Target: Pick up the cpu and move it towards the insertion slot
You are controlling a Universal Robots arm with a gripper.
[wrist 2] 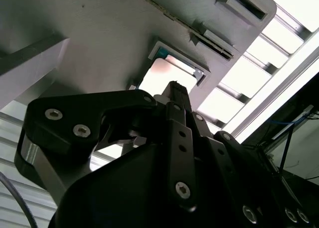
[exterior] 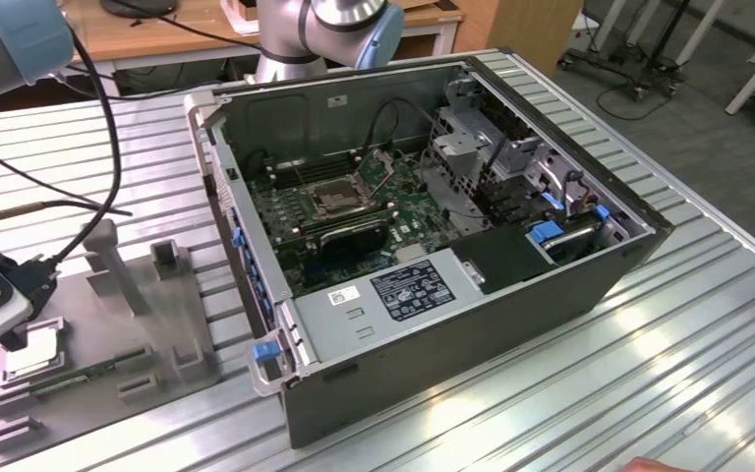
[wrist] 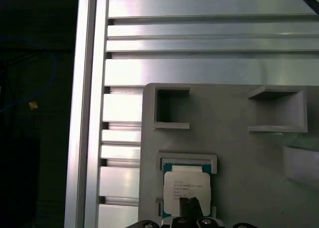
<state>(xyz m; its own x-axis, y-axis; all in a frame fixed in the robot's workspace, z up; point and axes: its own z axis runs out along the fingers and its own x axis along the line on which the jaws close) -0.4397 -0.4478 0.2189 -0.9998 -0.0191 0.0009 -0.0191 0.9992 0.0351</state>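
ribbed aluminium table (exterior: 640,374); end effector (wrist: 189,207) above shiny cpu (wrist: 187,185)

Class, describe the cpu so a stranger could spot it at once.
On the exterior view's left, beside the open computer case, sits a grey holder plate. In its square recess lies the cpu: flat, square and silver, unlike the long green memory stick beside it.
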